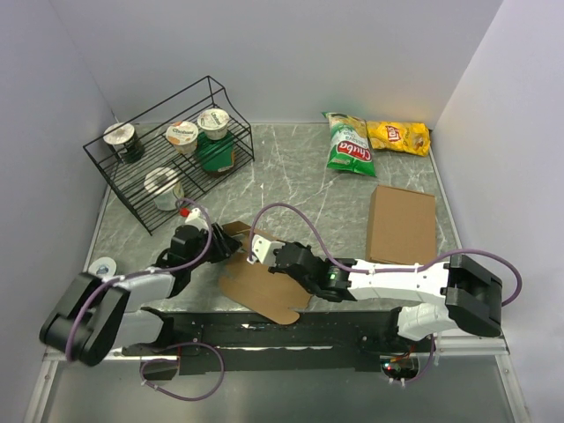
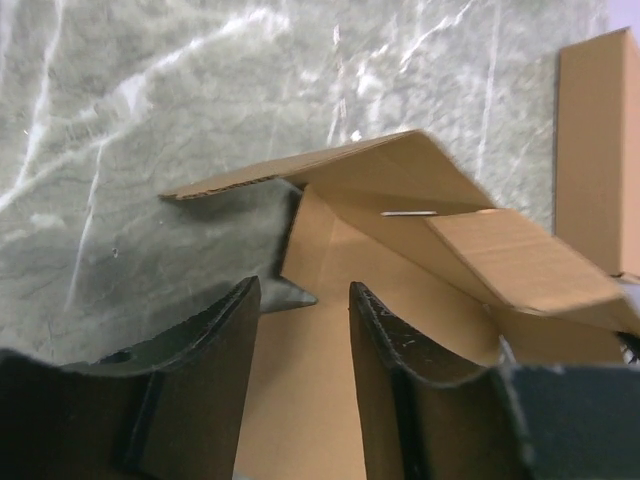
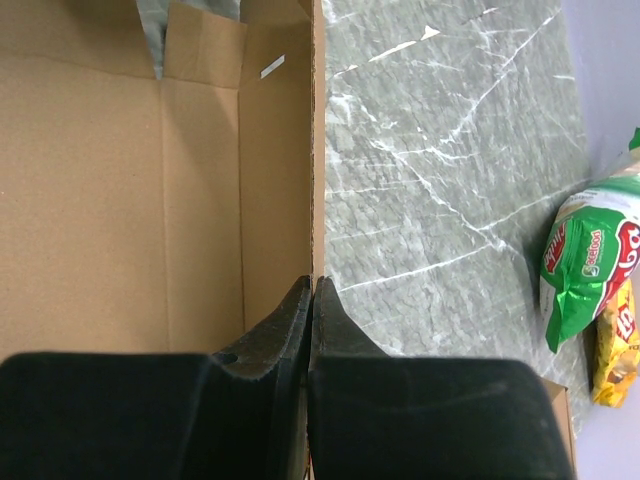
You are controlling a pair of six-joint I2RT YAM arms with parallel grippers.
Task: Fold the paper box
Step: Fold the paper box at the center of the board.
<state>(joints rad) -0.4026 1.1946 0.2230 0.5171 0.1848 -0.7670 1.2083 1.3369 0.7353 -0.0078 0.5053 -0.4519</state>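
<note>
A grey marbled table is seen from above. A black wire rack stands at 10 o'clock on it, loaded with lidded cups.

The paper box is placed at 6 o'clock, near the front edge, between the two arms. It is partly folded: its base panel lies flat and flaps are raised at its far end. A plain cardboard slab lies flat at 3 o'clock, well apart from the box. A green bag and a yellow bag are set side by side at 1 o'clock.

The left gripper is held at the box's 9 o'clock side with its jaws apart. The flat panel is seen through the gap, and a raised flap stands just beyond the fingertips. Whether the fingers touch the cardboard cannot be told.

The right gripper is pressed together on the box's upright side wall, whose thin edge runs straight in between the fingers.
</note>
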